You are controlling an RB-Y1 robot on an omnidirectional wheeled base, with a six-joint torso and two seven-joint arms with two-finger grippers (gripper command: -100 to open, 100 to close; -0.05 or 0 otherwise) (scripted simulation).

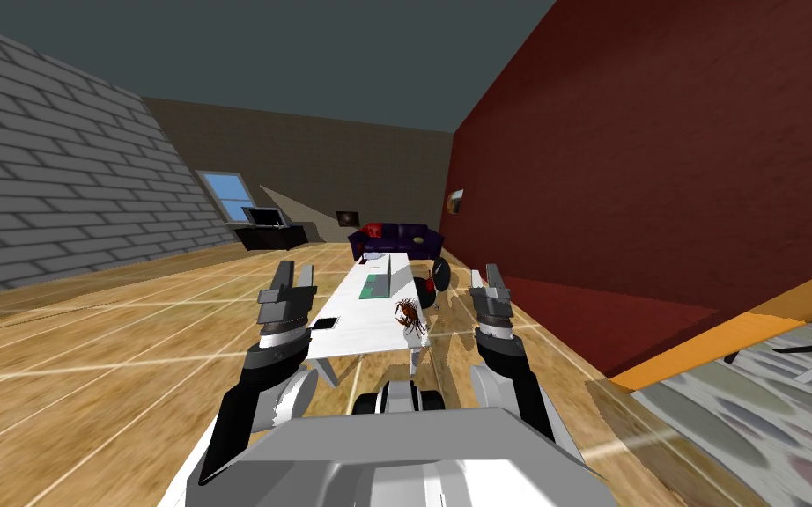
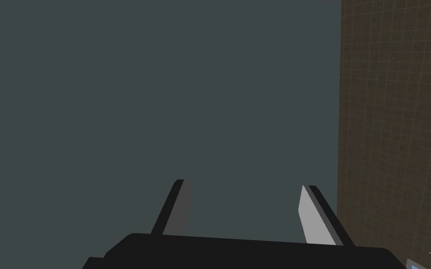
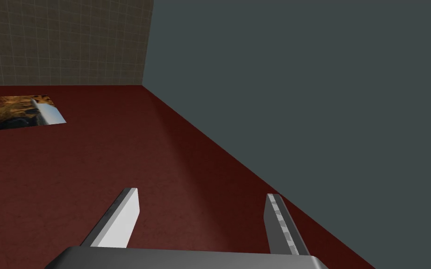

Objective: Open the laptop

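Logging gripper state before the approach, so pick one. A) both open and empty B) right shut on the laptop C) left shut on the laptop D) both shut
A: the left gripper and the right gripper each show fingers spread apart with nothing between them; the laptop sits on the white table ahead.

One long white table (image 1: 365, 327) carries one grey laptop (image 1: 378, 283) with a green base, one small flat black slab (image 1: 325, 324) and one reddish-brown spiky thing (image 1: 408, 312). Beyond stands one dark purple sofa (image 1: 406, 238) holding one red cushion (image 1: 372, 230).
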